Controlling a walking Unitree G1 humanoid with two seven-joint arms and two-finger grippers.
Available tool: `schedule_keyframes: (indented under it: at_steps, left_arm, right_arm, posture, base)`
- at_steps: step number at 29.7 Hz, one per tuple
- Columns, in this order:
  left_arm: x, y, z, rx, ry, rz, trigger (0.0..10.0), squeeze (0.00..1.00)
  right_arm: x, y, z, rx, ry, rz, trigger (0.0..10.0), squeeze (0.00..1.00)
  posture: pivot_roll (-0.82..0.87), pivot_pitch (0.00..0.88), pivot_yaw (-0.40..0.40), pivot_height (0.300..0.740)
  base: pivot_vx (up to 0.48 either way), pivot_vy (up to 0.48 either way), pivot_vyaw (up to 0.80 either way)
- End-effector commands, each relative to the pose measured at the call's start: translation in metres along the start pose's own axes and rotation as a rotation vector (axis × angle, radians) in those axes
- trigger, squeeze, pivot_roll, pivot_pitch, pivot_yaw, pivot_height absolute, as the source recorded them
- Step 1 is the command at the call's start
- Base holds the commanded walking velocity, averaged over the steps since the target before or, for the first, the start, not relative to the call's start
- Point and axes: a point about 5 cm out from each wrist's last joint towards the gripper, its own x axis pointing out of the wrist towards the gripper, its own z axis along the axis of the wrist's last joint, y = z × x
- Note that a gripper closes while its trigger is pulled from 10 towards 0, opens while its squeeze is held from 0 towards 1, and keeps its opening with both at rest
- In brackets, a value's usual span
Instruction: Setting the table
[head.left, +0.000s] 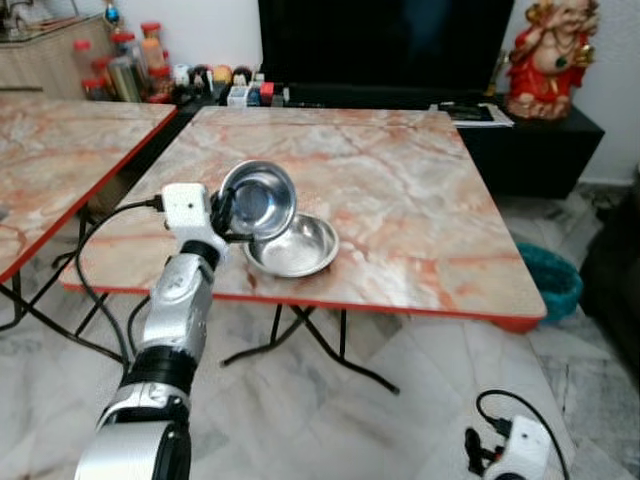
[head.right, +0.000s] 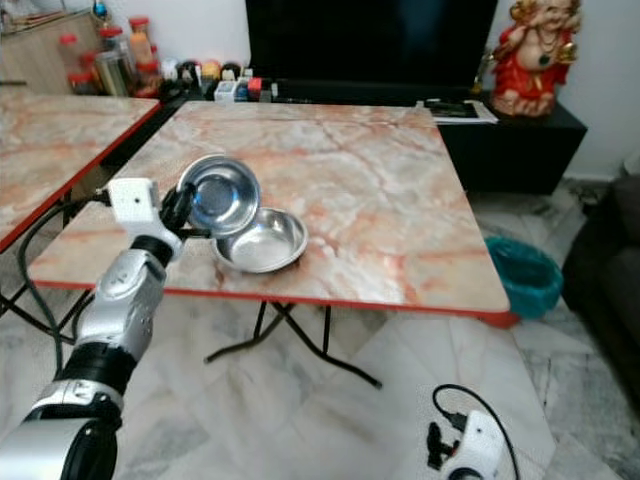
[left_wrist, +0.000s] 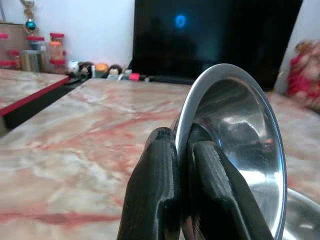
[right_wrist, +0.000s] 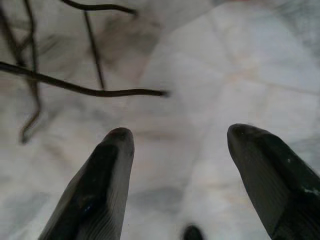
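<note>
The small shiny round steel bowl (head.left: 258, 198) is pinched by its rim in the left gripper (head.left: 224, 215), and its two black fingers (left_wrist: 155, 195) are squeezed tight on the thin edge. The bowl is tipped up on its side, with its open face turned back toward the robot, up off the pink marble table with the red edge (head.left: 400, 190). Just past the gripper and a little lower sits a wider flat steel bowl (head.left: 293, 246) on the table, right under the held one. The table beyond it is bare, so nothing blocks a spot to put the bowl down. The right gripper (right_wrist: 175, 175) hangs low over the white floor with its fingers spread wide and nothing in them.
</note>
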Motion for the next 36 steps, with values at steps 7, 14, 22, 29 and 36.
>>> schedule_keyframes:
  at_steps: [7,14,22,29,36]
  left_arm:
    - [0.004,-0.015,0.004,-0.033,-0.007,-0.066,10.0,0.0]
    - [0.003,-0.016,-0.001,-0.125,0.04,-0.096,10.0,0.0]
    - [0.004,-0.017,0.0,-0.341,0.093,-0.137,10.0,0.0]
    - [0.011,-0.012,-0.003,-0.442,0.198,-0.029,10.0,0.0]
    - [0.013,-0.016,-0.009,-0.41,0.298,-0.038,10.0,0.0]
  right_arm:
    - [-0.001,-0.011,0.004,-0.012,-0.013,-0.031,10.0,0.0]
    - [0.0,-0.01,0.005,-0.012,-0.014,-0.029,10.0,0.0]
    - [0.0,-0.009,0.006,-0.01,-0.013,-0.027,10.0,0.0]
    - [0.0,-0.009,0.006,-0.01,-0.013,-0.024,10.0,0.0]
    - [0.001,-0.009,0.006,-0.011,-0.012,-0.021,10.0,0.0]
  posture:
    - [0.03,0.0,0.002,0.736]
    - [0.03,0.0,0.002,0.736]
    - [0.04,0.0,0.005,0.736]
    - [0.04,0.0,0.008,0.736]
    - [0.04,0.0,0.009,0.736]
  base:
    - [0.043,0.0,0.0]
    - [0.0,0.0,0.0]
    - [0.0,0.0,0.0]
    - [0.0,0.0,0.0]
    - [0.0,0.0,0.0]
